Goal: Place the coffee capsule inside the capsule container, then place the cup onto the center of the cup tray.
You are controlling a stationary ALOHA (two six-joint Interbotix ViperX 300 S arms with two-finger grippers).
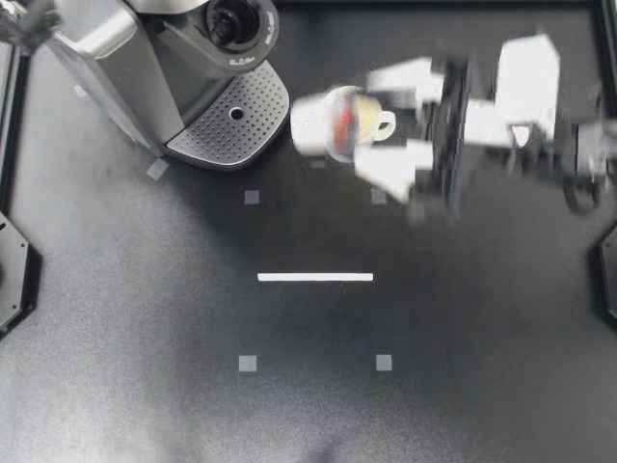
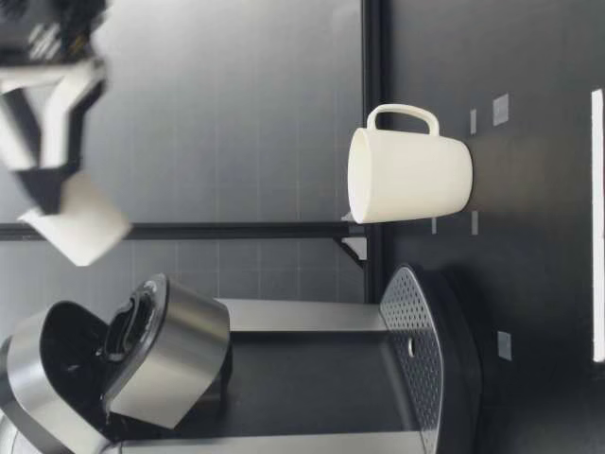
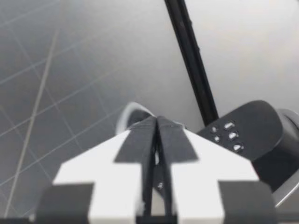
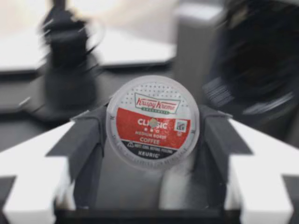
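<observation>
Red-and-white foil face of coffee capsule (image 4: 153, 122) turned toward wrist camera, body pinched from both sides by fingers of right gripper (image 1: 364, 119). Clamped on it, fingers spread to capsule's width. In top view, capsule held in the air directly over white cup (image 1: 310, 123), short of coffee machine (image 1: 145, 68). Cup upright on table (image 1: 308, 415), handle toward right arm, just beside cup tray (image 1: 255, 106) and not on it. Capsule container (image 1: 231, 24) open at machine head, lid (image 2: 165, 350) tipped up in low view. Left gripper (image 3: 156, 122) pressed together, nothing between fingers, machine lid ahead of it.

Risks, as judged:
- Slip. Only two narrow contacts on a round, tapering wall. With any jolt, likely pivot or drop of capsule, straight into cup from present spot.
- Orientation. Foil facing back along gripper, so wrist turn probably needed before seating. With poor alignment, capsule likely left cocked on container rim instead of down inside.
- Cup strike. Danger of clipping cup on too low a path toward machine, shoving or tipping it.
- Crowding. Left gripper apparently close to machine head, so chance of arm-to-arm contact at container.
- Cup step not yet begun. Off-centre landing on tray possible with a tilted grasp.
</observation>
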